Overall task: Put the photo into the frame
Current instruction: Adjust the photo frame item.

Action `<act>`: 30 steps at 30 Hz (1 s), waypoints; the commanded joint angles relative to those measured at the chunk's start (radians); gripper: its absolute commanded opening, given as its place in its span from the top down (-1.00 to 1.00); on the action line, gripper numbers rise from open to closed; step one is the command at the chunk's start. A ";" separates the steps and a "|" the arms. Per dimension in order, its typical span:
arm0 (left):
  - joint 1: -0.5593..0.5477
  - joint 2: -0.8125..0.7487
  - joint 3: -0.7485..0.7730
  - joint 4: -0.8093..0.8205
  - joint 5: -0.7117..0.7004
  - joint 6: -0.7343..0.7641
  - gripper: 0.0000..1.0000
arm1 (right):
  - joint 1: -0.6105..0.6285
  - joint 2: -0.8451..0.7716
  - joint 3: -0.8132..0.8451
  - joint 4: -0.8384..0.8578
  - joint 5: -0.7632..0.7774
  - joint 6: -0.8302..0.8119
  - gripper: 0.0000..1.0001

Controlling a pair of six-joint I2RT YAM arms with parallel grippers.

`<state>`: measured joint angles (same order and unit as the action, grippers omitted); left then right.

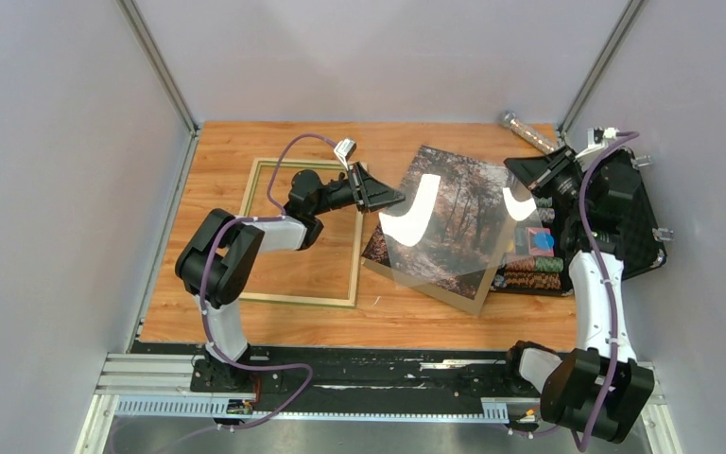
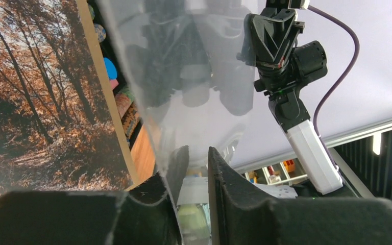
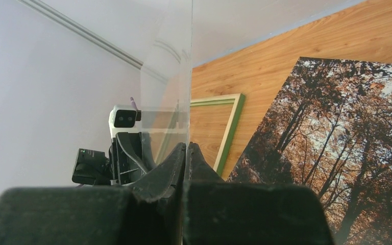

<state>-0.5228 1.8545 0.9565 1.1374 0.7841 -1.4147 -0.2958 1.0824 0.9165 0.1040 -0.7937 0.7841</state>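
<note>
The photo, an autumn forest print, lies face up right of centre on a tan board; it also shows in the left wrist view and the right wrist view. The frame lies flat on the left, green-railed and empty. A clear sheet hangs above the photo between both grippers. My right gripper is shut on its right edge. My left gripper has its fingers a little apart, with the sheet's left edge against one finger.
A black tray holding small coloured items stands at the right, with the photo's right edge next to it. A metal cylinder lies at the back right. Grey walls close in on both sides.
</note>
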 commanded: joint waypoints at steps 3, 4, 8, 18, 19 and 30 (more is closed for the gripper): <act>0.004 -0.057 0.012 -0.013 0.003 0.021 0.72 | -0.003 -0.015 -0.042 0.098 0.017 0.007 1.00; 0.004 -0.057 0.020 -0.036 0.007 0.026 0.90 | -0.003 -0.016 -0.050 0.099 0.018 0.003 1.00; 0.008 -0.064 0.059 -0.178 0.032 0.092 1.00 | -0.003 -0.022 -0.076 0.099 0.021 -0.018 1.00; 0.055 -0.174 0.136 -0.579 0.072 0.401 1.00 | 0.005 -0.025 -0.053 0.008 0.048 -0.077 -0.63; 0.060 -0.181 0.140 -0.628 0.080 0.417 1.00 | 0.005 -0.026 -0.049 0.000 0.051 -0.084 -0.71; 0.238 -0.296 0.261 -1.193 0.268 0.732 1.00 | 0.006 -0.038 -0.044 -0.037 0.063 -0.121 -0.80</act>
<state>-0.3389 1.6283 1.1271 0.2523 0.9318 -0.8833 -0.2947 1.0695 0.8371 0.0601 -0.7422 0.6945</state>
